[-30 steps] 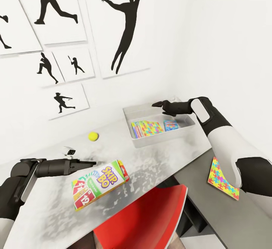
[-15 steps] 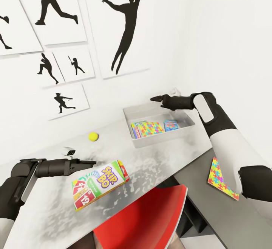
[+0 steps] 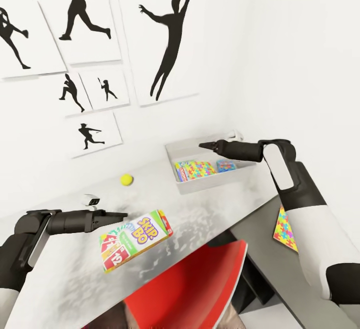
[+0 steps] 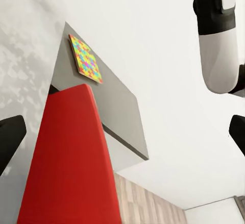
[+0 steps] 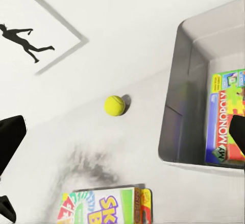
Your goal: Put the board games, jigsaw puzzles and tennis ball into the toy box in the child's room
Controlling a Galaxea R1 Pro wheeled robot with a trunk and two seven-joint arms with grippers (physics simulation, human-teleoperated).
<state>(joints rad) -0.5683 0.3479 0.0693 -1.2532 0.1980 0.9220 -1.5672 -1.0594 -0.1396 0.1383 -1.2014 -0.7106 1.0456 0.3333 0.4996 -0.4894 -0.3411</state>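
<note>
Table [image 3: 240,194] mid-frame; SKIP-BO box [image 3: 136,239] lies flat lower left, stiff, light, likely best pinched across its thin edges; left gripper [image 3: 117,215] just beside it, empty, fingers apart; right gripper [image 3: 206,145] above toy box [image 3: 186,186], empty, fingers apart.

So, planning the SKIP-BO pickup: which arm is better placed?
Probably the left: its end effector hovers open right beside the SKIP-BO box, while the right end effector hangs over the toy box, farther away.
</note>
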